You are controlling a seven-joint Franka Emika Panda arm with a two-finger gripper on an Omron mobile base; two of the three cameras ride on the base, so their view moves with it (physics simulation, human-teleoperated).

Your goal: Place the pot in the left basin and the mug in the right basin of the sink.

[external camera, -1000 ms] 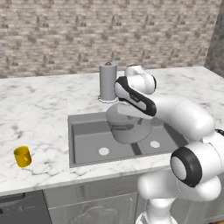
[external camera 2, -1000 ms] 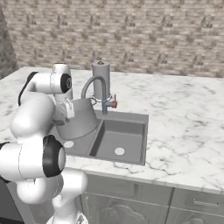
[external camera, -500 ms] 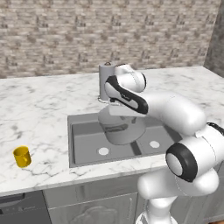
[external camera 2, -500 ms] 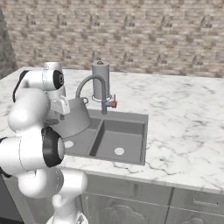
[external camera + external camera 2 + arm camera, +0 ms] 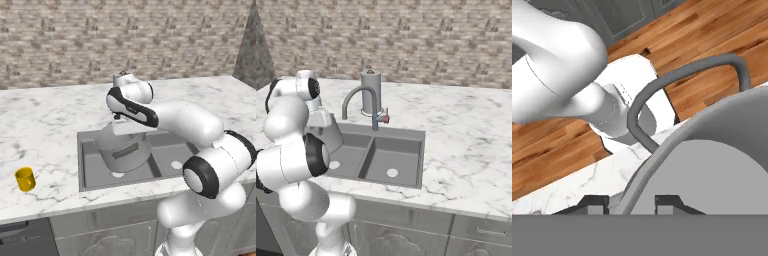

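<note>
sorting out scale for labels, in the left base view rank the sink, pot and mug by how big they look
1. the sink, largest
2. the pot, held tilted over the left basin
3. the mug, clearly smallest, though it stands nearer the camera

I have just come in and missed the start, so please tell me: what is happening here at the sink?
The robot arm holds the grey pot by its rim, tilted, over the left basin of the sink. The gripper straddles the rim near one handle. The pot does not look set down yet. The yellow mug stands untouched on the counter to the left of the sink, and the right basin has nothing in it.
</note>
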